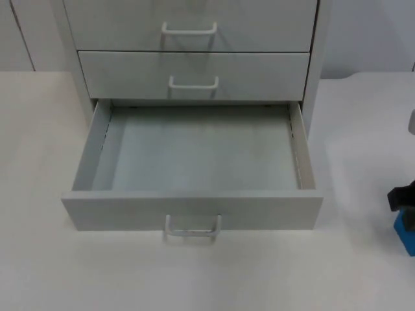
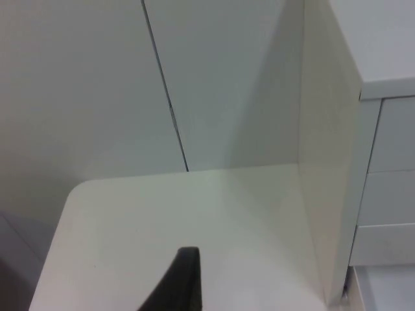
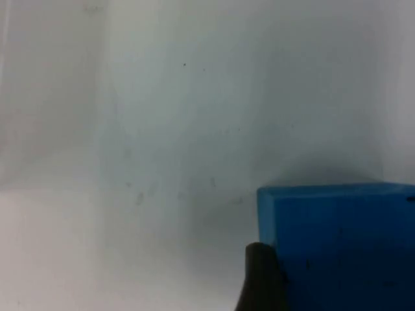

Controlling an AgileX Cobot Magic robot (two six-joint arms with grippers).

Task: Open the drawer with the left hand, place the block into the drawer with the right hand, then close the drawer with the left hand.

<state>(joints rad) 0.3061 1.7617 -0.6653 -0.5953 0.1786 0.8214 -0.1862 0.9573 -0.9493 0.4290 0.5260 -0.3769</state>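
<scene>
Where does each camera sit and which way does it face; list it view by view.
Top view: fixed, looking down and forward at the open drawer; right gripper at the blue block.
Left wrist view: on the left arm, facing the cabinet side; a black fingertip shows.
Right wrist view: on the right arm, facing the table; fingertip against the block.
Shared: top and right wrist views both show the block.

bottom drawer (image 1: 194, 155) sticks out in front of the cabinet (image 1: 194, 39), block (image 1: 405, 234) sits way off to its right on the table (image 1: 52, 272)
</scene>
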